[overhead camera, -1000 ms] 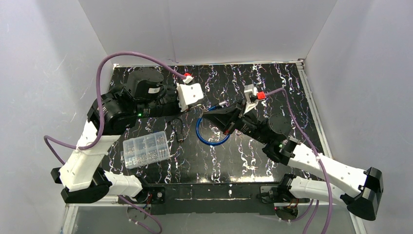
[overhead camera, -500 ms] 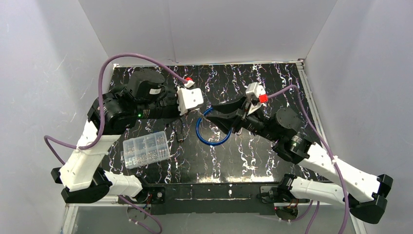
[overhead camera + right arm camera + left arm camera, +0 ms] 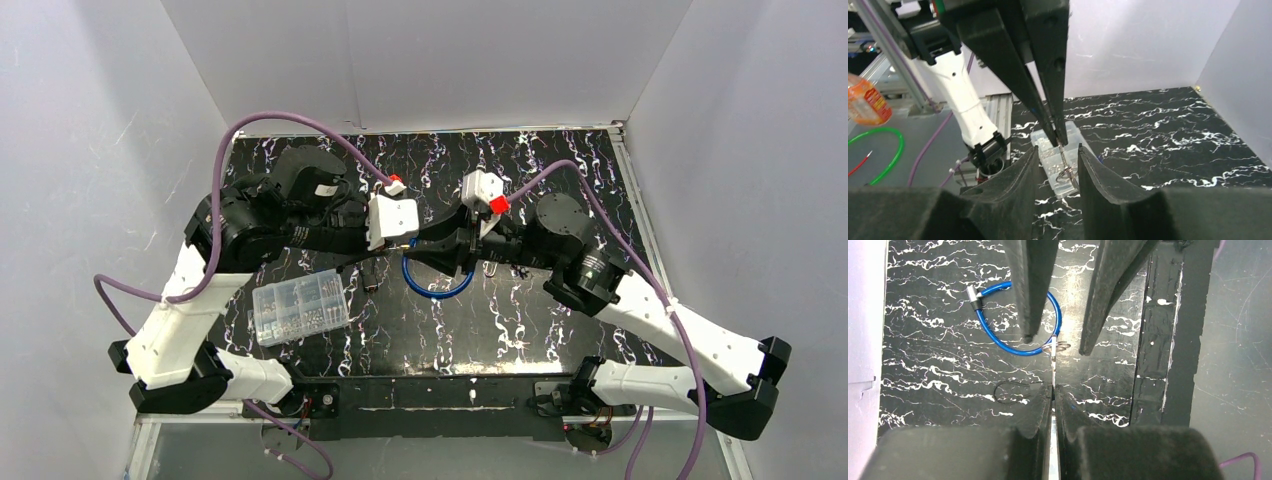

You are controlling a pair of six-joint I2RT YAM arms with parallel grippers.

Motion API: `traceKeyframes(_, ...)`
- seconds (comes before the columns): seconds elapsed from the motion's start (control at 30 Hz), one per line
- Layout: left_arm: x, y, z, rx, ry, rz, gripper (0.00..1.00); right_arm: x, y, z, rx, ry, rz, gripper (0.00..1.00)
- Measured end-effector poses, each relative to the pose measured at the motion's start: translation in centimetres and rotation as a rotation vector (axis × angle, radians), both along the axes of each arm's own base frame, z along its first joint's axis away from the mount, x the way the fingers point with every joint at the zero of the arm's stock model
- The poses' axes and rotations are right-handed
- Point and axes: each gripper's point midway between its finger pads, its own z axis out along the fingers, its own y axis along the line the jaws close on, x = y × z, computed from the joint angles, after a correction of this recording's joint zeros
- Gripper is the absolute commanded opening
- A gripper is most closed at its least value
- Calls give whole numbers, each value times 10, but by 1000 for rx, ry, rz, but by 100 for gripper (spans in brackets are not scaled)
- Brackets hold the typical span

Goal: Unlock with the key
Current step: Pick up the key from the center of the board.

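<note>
White walls [image 3: 430, 60] enclose a black, white-veined table [image 3: 520, 330]. A clear compartmented box [image 3: 300, 307] of small parts sits at 8 o'clock from the blue cable loop [image 3: 437, 292], which lies mid-table. Left gripper [image 3: 1053, 388] is clamped on the thin metal key [image 3: 1053, 365] over the loop's rim. The right gripper [image 3: 1058, 149] has its fingers apart, flanking the key's ring [image 3: 1060, 345].

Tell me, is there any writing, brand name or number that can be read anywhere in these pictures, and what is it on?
None can be read.
Orange bottle beyond the table: its label is too blurred.
White sticker on the left arm: too small to read.
</note>
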Motion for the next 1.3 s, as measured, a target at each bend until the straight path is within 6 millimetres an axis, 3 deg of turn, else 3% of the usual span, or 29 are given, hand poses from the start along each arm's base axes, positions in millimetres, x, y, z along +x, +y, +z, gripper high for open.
traceKeyframes(0.13,-3,1,2,-3,4,-10,0,-9,1,-12,-47,11,53,31)
traceKeyframes(0.3,-7,2,3,-5,15,-21,0,-12,3,-14,-63,6,79,23)
traceKeyframes(0.6,-9,1,2,0,28,-28,0,-9,11,-19,-80,17,92,22)
traceKeyframes(0.73,-9,1,1,7,35,-28,0,-6,15,-24,-92,24,92,2)
traceKeyframes(1.07,-9,2,4,5,30,-25,1,-5,15,-23,-92,26,86,1)
traceKeyframes(1.23,-6,-1,8,-15,12,-24,61,-3,12,-18,-77,36,62,1)
traceKeyframes(1.3,-6,-2,10,-33,4,-28,77,-2,8,-17,-68,43,50,1)
